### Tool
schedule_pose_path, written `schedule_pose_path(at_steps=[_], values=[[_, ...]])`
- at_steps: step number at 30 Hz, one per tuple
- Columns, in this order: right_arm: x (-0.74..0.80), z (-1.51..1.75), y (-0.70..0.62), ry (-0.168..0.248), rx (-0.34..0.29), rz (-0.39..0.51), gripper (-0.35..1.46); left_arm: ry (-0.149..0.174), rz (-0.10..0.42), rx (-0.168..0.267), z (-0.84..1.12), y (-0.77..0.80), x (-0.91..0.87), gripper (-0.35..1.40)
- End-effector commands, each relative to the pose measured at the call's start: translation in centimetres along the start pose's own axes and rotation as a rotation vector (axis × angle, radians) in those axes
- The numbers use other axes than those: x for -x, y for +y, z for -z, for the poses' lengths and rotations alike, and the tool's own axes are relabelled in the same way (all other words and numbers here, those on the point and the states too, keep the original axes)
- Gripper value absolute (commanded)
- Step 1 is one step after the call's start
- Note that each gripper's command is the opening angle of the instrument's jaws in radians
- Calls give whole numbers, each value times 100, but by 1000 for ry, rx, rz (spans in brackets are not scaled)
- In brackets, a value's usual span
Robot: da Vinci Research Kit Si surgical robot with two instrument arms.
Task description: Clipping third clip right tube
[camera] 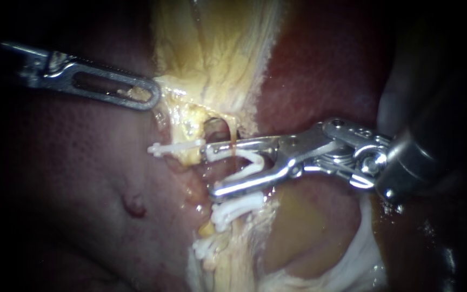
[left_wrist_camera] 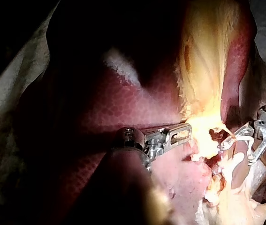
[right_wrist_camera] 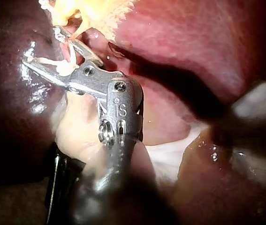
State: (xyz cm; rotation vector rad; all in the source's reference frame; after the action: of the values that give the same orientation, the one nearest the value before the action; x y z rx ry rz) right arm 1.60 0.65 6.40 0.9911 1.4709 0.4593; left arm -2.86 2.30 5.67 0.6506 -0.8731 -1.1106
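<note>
Right instrument (camera: 212,170): jaws stand apart, both seating the loaded clip (camera: 252,162) astride the right tube (camera: 234,132), just far of the seated clips (camera: 239,208). Left instrument (camera: 146,96) pinches the yellow tissue (camera: 212,54). Tips reach past the tube's left side, so the clip spans it.

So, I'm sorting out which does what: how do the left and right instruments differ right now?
The left instrument has slotted jaws lying together, gripping yellow tissue. The right instrument has slimmer jaws standing apart, holding an open white clip. In the endoscope view the left instrument sits higher, the right instrument lower. Both are bare metal.
</note>
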Motion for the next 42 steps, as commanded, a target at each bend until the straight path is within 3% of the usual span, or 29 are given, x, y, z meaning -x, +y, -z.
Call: schedule_pose_path(at_steps=[1,14,22,35,42], values=[[-1,0,-1,-2,-1,0,50,0,0,0,0,0,0,-35],[-3,-1,-3,-4,-9,-1,50,0,0,0,0,0,0,-35],[-2,6,-4,5,6,-48,46,0,0,0,0,0,0,-35],[0,16,0,-9,25,-62,32,0,0,0,0,0,0,-35],[1,19,-1,-10,22,-62,12,0,0,0,-1,0,0,-35]])
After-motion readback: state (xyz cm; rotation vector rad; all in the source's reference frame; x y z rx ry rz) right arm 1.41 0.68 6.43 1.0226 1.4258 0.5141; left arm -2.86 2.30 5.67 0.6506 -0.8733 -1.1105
